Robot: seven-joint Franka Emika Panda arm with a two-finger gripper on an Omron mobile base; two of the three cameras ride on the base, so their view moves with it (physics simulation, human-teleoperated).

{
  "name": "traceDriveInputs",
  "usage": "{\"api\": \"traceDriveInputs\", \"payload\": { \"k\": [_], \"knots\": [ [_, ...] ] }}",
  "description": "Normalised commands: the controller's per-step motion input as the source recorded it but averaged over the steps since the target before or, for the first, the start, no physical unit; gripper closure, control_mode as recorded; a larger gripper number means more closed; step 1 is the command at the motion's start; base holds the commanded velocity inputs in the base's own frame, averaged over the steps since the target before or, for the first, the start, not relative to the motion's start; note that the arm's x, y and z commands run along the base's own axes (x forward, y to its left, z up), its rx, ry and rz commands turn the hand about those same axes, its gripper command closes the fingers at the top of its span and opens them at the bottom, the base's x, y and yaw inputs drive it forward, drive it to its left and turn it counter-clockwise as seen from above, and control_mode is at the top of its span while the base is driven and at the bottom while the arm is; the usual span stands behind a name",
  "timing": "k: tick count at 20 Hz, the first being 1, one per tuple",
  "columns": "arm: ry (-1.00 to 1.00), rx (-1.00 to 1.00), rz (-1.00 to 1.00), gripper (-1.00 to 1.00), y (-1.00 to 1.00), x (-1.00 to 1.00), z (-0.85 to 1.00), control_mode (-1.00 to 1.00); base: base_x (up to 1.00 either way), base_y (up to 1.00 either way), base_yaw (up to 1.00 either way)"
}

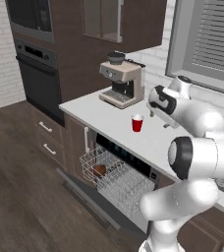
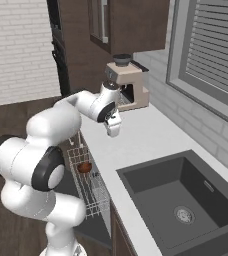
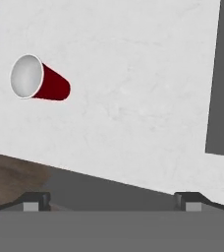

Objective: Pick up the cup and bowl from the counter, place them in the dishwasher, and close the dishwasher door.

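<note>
- Red cup (image 1: 137, 123) stands upright on the light counter (image 1: 104, 115), with bare stone all around it, not far from the counter's front edge.
- From the hand camera the cup (image 3: 39, 79) is seen from above, up and to the left, well apart from the gripper (image 3: 111, 201).
- The gripper's two finger tips (image 3: 34, 202) stand wide apart and hold nothing.
- Dark brown bowl (image 1: 99, 170) lies in the pale wire rack (image 1: 115, 181) of the dishwasher (image 1: 126, 162).
- The dishwasher door (image 1: 84, 198) is folded down, open.
- Beige coffee machine (image 1: 122, 81) stands on the counter behind the cup.
</note>
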Motion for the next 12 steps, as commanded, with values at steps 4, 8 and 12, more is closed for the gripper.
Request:
{"api": "traceDriveInputs", "payload": {
  "k": [4,8,12],
  "knots": [
    [0.01,0.0,0.04,-1.0,0.0,0.59,-0.22,-1.0,0.0,0.0,0.0],
    [0.0,0.0,0.02,-1.0,-0.01,0.53,-0.22,-1.0,0.0,0.0,0.0],
    [0.0,0.0,0.0,-1.0,-0.03,0.53,-0.27,-1.0,0.0,0.0,0.0]
  ]
}}
